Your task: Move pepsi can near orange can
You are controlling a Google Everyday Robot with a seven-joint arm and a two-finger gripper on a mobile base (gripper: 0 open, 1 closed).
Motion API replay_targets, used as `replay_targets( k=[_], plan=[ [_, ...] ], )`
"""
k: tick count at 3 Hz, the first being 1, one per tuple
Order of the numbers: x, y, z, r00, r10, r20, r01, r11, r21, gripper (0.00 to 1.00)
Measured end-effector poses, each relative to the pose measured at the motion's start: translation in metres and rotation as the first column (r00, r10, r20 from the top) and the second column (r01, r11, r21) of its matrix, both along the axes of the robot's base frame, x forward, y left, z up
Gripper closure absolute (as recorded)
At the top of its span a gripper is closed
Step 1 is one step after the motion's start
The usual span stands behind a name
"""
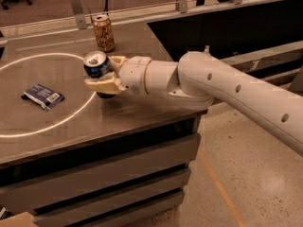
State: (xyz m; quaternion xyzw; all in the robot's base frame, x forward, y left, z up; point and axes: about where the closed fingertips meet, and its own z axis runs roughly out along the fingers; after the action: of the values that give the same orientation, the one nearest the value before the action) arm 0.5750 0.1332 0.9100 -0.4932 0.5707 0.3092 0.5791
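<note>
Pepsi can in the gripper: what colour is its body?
Dark blue, silver top. The gripper holds the pepsi can over the table; camera view.

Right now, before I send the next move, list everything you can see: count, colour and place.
pepsi can: 1, dark blue with a silver top, held in the gripper over the table's right part, nearer the camera than the orange can
orange can: 1, tan-orange with a silver top, upright near the table's far edge
packet: 1, dark blue with a white label, flat on the table's left, inside the ring
ring: 1, white, on the tabletop's left part
table: 1, grey-brown top, drawers below
railing: 1, grey metal, behind the table
arm: 1, white, reaching in from the right
gripper: 1, cream, shut on the pepsi can
</note>
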Motion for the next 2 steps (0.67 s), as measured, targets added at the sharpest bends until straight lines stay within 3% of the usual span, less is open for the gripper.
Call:
replay_targets(
  k=[1,2],
  plan=[
    [0.0278,-0.0333,0.0122,0.9873,-0.148,0.058,0.150,0.988,-0.038,1.00],
    [0.0278,-0.0332,0.0122,0.9873,-0.148,0.058,0.150,0.988,-0.038,1.00]
  ],
)
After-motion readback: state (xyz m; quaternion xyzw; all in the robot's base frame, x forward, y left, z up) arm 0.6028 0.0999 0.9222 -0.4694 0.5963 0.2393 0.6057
